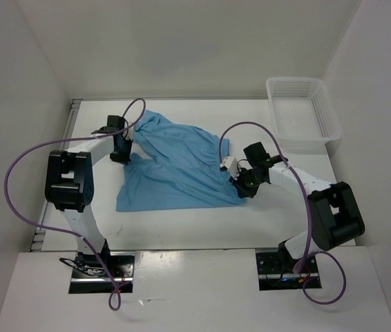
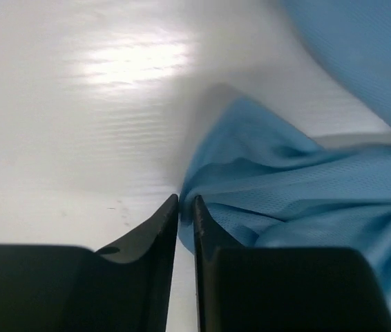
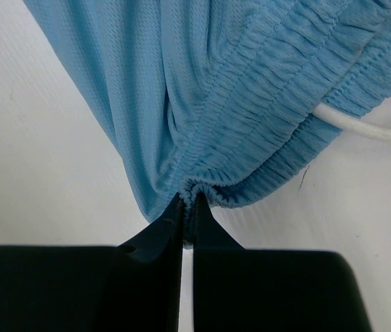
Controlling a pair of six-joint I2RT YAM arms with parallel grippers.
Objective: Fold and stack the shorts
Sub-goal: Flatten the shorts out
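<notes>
The light blue shorts [image 1: 175, 162] lie rumpled and partly spread on the white table. My left gripper [image 1: 121, 155] is at their upper left edge. In the left wrist view its jaws [image 2: 186, 200] are nearly together, with a fold of the blue fabric [image 2: 306, 187] pinched between the tips. My right gripper [image 1: 240, 185] is at the shorts' lower right corner. The right wrist view shows it [image 3: 189, 197] shut on the gathered elastic waistband [image 3: 251, 138]. The white drawstring cord [image 3: 361, 128] trails out beside the waistband.
A white mesh basket [image 1: 302, 107] stands at the table's far right corner. White walls enclose the table at the back and on both sides. Purple cables loop off both arms.
</notes>
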